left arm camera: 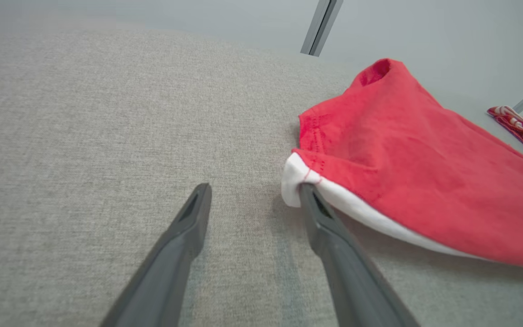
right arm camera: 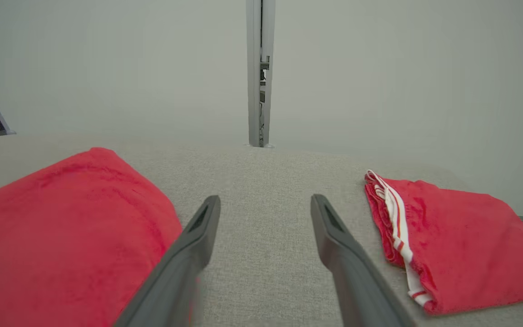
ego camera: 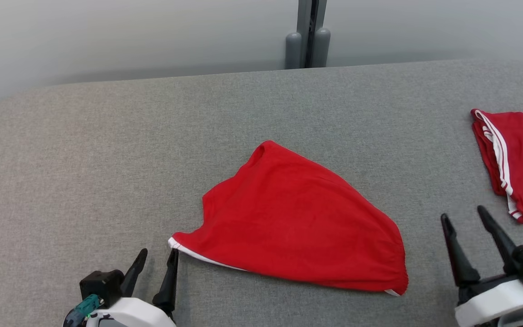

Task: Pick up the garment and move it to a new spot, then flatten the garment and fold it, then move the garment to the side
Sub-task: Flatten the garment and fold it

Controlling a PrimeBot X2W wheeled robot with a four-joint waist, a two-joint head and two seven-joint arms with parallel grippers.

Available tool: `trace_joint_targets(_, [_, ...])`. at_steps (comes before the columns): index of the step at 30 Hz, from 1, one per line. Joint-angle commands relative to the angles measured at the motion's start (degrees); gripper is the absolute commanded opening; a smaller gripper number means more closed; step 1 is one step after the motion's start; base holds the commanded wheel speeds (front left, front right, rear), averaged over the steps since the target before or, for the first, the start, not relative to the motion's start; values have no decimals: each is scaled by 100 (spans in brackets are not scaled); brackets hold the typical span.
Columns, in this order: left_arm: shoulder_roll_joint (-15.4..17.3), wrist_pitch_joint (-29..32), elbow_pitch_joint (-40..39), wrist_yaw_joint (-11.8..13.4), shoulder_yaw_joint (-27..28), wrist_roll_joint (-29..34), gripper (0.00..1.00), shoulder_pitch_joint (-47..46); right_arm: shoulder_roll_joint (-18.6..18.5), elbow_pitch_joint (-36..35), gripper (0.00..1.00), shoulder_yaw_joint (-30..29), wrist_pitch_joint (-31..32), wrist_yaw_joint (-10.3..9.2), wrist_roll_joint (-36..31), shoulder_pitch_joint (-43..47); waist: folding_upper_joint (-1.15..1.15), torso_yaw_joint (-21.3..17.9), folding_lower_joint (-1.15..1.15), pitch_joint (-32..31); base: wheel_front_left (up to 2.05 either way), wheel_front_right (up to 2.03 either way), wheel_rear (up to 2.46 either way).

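– garment (ego camera: 288, 218), red with white hem: location?
– middle of the grey fabric surface (ego camera: 107, 159), lying in a loose rumpled heap
– left gripper (ego camera: 158, 251)?
– fingers spread, one tip touching the white hem corner, nothing pinched
– right gripper (ego camera: 463, 213)?
– spread wide, empty, between the garment and a second red garment (ego camera: 522, 159) at the right edge

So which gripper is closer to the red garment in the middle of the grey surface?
Left. The left gripper is at the white-trimmed corner of the red garment, one finger touching it. The right gripper is off its right end, grey surface between.
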Motion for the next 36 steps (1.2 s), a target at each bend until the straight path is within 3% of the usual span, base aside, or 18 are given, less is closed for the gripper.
trace_joint_targets(1, [32,-58,-63,38,36,20,100,-67,-152,26,100,214,81,-1,97,93,0,11,0,-4,0,0,0])
trace_joint_targets(14, [97,-177,-587,288,244,44,100,159,-1040,211,100,2096,718,-1,883,-192,0,169,0,46,0,0,0])
trace_joint_targets(15, [94,-179,-629,302,239,50,100,164,-1083,254,91,2168,758,-1,890,-258,0,184,0,55,0,0,0])
trace_joint_targets(17, [71,-184,-692,319,212,59,100,160,-1111,365,58,2318,813,-1,920,-388,0,211,0,75,0,0,0])
trace_joint_targets(18, [63,-185,-717,325,197,67,100,148,-1141,453,48,2398,861,0,923,-472,0,226,0,89,0,0,0])
trace_joint_targets(24, [2,-174,-789,308,109,80,100,37,-1250,996,35,2871,1047,-1,967,-1045,0,366,0,175,0,0,0])
trace_joint_targets(26, [-14,-176,-798,316,94,78,100,15,-1265,1189,22,2965,1107,-1,1020,-1200,0,423,0,202,0,0,0])
trace_joint_targets(27, [-15,-180,-793,308,96,69,100,5,-1276,1272,0,2999,1118,-1,1050,-1280,0,450,0,214,0,0,0])
trace_joint_targets(36, [-49,-214,-724,269,115,52,100,-27,-1369,1630,0,3022,856,-1,1346,-1831,0,642,0,281,0,0,0])
